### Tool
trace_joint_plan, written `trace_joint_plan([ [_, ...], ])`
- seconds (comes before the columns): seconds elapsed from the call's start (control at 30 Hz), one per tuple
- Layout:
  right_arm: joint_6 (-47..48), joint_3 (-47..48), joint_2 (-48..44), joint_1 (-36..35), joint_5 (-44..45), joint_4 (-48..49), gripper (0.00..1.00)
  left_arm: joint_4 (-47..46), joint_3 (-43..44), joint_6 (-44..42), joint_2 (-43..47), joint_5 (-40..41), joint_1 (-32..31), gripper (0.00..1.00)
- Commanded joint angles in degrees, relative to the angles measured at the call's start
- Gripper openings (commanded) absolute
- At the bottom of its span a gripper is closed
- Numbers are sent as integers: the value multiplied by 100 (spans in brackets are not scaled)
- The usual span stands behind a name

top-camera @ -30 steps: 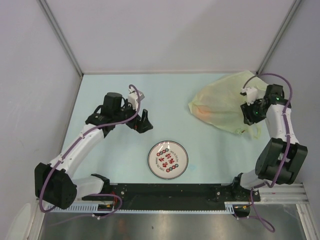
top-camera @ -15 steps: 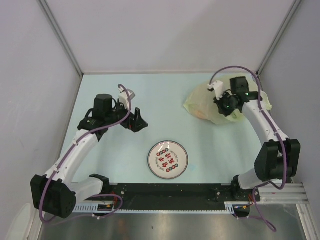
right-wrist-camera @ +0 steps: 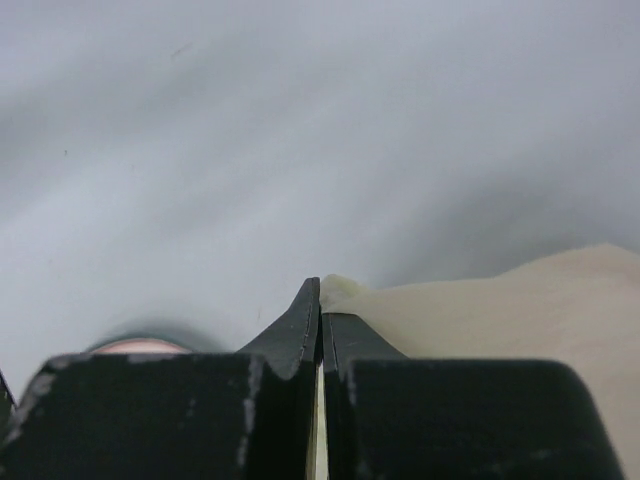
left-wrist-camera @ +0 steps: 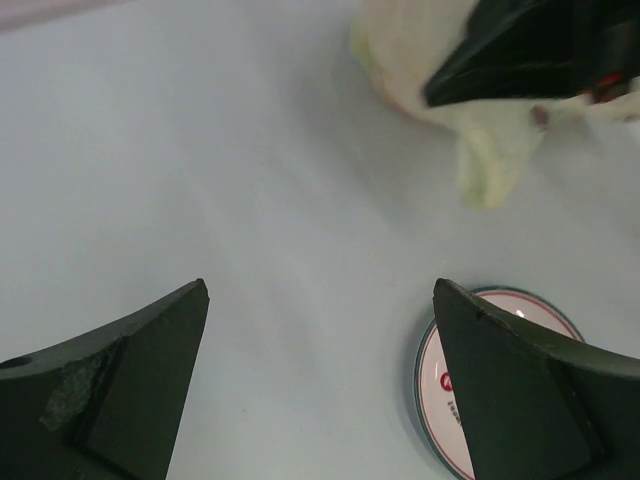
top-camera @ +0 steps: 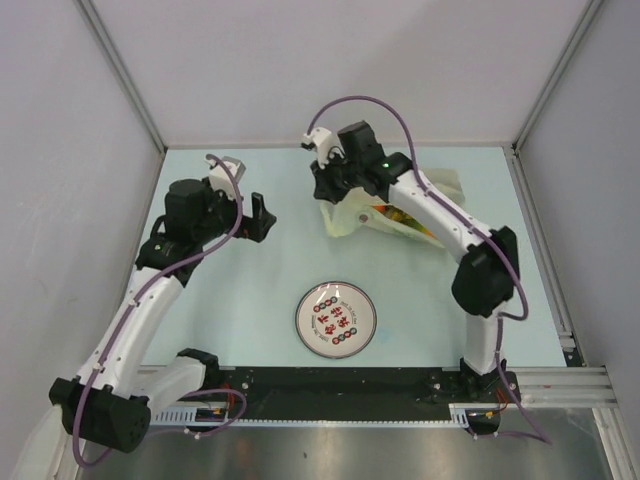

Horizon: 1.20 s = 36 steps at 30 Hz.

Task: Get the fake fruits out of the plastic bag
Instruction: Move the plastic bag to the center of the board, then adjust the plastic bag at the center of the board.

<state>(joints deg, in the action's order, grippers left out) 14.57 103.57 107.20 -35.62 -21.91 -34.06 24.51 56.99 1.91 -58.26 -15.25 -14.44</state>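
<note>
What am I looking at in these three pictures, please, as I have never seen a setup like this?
These are two robot arms bolted at the near edge of a pale table. The overhead picture looks down on both arms. The other two come from a small camera on each wrist, so the black wedges in them are that arm's own fingers. The left gripper is open and holds nothing. The right gripper is pinched shut on an edge of the thin plastic bag, with orange and green fake fruits showing inside it. A white plate with red marks lies nearer the arms' bases.
</note>
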Motion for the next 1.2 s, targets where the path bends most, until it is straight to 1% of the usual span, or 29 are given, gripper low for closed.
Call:
trace_joint_plan([
  [0.0, -630, 1234, 942, -68, -234, 374, 0, -237, 778, -59, -45, -417, 37, 100],
  [0.03, -691, 1497, 1039, -68, -278, 383, 0, -132, 857, -146, -106, -557, 46, 100],
  [0.07, -727, 1543, 1136, -51, -287, 366, 0, -61, 1014, -182, -246, -785, 37, 100],
  [0.1, -753, 1526, 1128, -42, -331, 339, 17, -17, 1077, -182, -291, -857, 37, 100],
  [0.17, -893, 1282, 1023, 80, -551, 278, 43, 89, 1121, -331, -475, -910, 37, 100],
  [0.2, -1007, 1123, 761, 151, -525, 312, 58, 115, 1121, -358, -554, -901, 46, 100],
  [0.23, -1156, 956, 550, 230, -420, 382, 65, 133, 1121, -376, -624, -875, 46, 100],
  [0.27, -1428, 572, 339, 318, -323, 479, 71, 159, 1173, -393, -721, -849, 46, 100],
  [0.3, -1578, 420, -133, 519, -192, 480, 78, 176, 1209, -402, -922, -875, 37, 100],
  [0.37, -1624, -27, -601, 704, -68, 480, 84, 72, 1270, -499, -1151, -1050, 37, 100],
  [0.43, -1475, -257, -1311, 767, 220, 436, 86, -252, 1288, -229, -1503, -1182, 20, 100],
  [0.47, -1300, -371, -1568, 749, 344, 410, 87, -367, 1314, -18, -1617, -1313, 2, 100],
  [0.5, -985, -677, -1779, 662, 606, 392, 87, -534, 1297, 80, -1697, -1349, -59, 100],
  [0.53, -773, -837, -2181, 574, 861, 392, 87, -848, 1262, 290, -1880, -1219, -94, 100],
  [0.6, -482, -1389, -2509, 398, 1589, 331, 88, -1053, 1244, 581, -2057, -1130, -112, 100],
  [0.63, -490, -1531, -2807, 398, 1663, 226, 88, -1237, 1253, 808, -2214, -1156, -121, 100],
  [0.7, -429, -1716, -3046, 389, 1839, -265, 88, -1422, 1244, 959, -2382, -1383, -121, 100],
  [0.73, -368, -1891, -3134, 380, 1840, -459, 88, -1658, 1192, 1108, -2453, -1541, -121, 100],
  [0.77, -254, -1989, -3361, 380, 1874, -774, 88, -1773, 1139, 1214, -2601, -1621, -121, 100],
  [0.8, -174, -2077, -3450, 389, 2040, -942, 88, -1888, 1113, 1433, -2664, -1657, -130, 100],
  [0.9, -112, -2235, -3705, 441, 2147, -1646, 87, -2274, 990, 1733, -2779, -1867, -208, 100],
  [0.93, -103, -2384, -3776, 450, 2165, -1874, 87, -2319, 894, 1716, -2726, -1964, -252, 100],
  [1.03, -51, -2779, -3952, 459, 2103, -1955, 86, -2171, 962, 1558, -2708, -1965, -419, 100],
  [1.13, -129, -3209, -3882, 476, 2182, -1728, 85, -1793, 1121, 1365, -2787, -1711, -534, 100],
  [1.17, -138, -3316, -3847, 503, 2435, -1639, 84, -1679, 1165, 1251, -2892, -1562, -560, 100],
])
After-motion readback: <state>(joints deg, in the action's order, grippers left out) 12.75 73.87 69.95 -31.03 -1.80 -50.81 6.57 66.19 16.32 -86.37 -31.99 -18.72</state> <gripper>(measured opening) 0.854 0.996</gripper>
